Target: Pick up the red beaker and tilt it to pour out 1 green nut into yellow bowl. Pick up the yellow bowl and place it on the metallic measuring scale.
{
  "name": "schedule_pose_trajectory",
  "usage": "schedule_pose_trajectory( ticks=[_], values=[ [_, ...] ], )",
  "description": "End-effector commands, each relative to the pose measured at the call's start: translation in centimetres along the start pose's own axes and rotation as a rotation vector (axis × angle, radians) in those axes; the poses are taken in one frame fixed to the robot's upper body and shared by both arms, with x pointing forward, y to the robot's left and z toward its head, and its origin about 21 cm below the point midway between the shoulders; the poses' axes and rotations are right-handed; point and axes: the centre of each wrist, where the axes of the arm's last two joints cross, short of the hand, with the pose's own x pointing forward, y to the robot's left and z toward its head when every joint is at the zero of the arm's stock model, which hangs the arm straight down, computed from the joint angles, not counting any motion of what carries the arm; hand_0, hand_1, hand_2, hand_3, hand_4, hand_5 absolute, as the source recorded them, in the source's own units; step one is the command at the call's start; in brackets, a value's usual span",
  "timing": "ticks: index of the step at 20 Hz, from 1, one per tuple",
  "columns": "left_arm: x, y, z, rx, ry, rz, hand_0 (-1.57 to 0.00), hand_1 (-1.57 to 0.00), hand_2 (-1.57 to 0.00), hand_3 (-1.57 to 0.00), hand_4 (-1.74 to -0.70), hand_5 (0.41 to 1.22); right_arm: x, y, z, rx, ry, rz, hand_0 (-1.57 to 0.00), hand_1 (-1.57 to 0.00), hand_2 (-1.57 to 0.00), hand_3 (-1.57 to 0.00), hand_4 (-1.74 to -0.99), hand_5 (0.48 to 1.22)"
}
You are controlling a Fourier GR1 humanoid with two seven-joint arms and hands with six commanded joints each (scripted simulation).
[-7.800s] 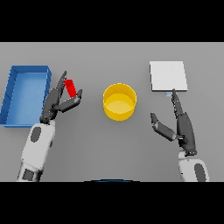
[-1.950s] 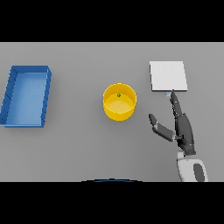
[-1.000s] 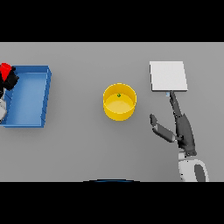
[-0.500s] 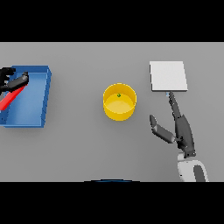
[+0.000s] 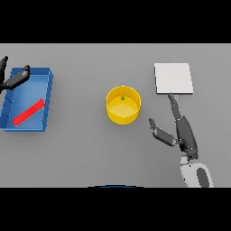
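The red beaker (image 5: 28,112) lies on its side inside the blue bin (image 5: 47,100) at the left. My left hand (image 5: 13,80) hovers over the bin's far left corner, fingers straight and apart from the beaker. The yellow bowl (image 5: 123,105) stands in the middle of the table with one small green nut (image 5: 122,98) inside it. The metallic measuring scale (image 5: 173,78) is a pale square plate at the back right. My right hand (image 5: 179,128) rests open on the table between bowl and scale, fingertips pointing at the scale's near edge, thumb spread toward the bowl.
The blue bin sits by the table's left edge. Bare grey table (image 5: 90,149) lies between the bin, the bowl and the right hand.
The left hand let go of the red beaker, which now lies in the blue bin, and the hand has lifted toward the far left. The right hand has shifted slightly toward the bowl.
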Motion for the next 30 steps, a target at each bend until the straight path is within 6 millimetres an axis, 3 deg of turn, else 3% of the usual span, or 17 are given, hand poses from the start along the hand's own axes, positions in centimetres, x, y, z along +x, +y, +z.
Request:
schedule_pose_trajectory(
  ticks=[1, 8, 13, 21, 30],
  values=[
    [-0.1, -0.5, 0.1, -0.005, -0.013, 0.006, -0.03, -0.03, -0.03, -0.02, -0.78, 0.679, 0.5, 0.1, -0.6, 0.032, -0.029, 0.008, 0.0, 0.0, 0.0, 0.0, -1.162, 0.694],
    [0.1, -0.9, 0.2, -0.02, 0.005, 0.015, -0.01, 0.0, 0.0, 0.0, -0.79, 0.71, 3.0, -1.3, -4.8, 0.285, -0.092, 0.353, 0.0, 0.0, 0.0, 0.0, -1.278, 0.683],
    [0.3, -0.6, 0.2, -0.016, -0.005, 0.011, 0.0, 0.0, 0.0, 0.0, -0.79, 0.716, 4.9, -0.8, -7.5, 0.483, -0.209, 0.655, 0.0, 0.0, 0.0, 0.0, -1.276, 0.666],
    [0.6, -0.8, 0.3, -0.025, -0.007, -0.006, 0.0, 0.0, 0.0, 0.0, -0.8, 0.718, 6.1, 1.3, -10.9, 0.723, -0.27, 0.817, 0.0, 0.0, 0.0, 0.0, -1.277, 0.677],
    [0.2, -0.4, 0.1, -0.02, -0.015, -0.004, 0.0, 0.0, 0.0, 0.0, -0.8, 0.733, 5.6, 3.9, -13.3, 0.903, -0.256, 0.88, 0.0, 0.0, 0.0, 0.0, -1.26, 0.679]
  ],
)
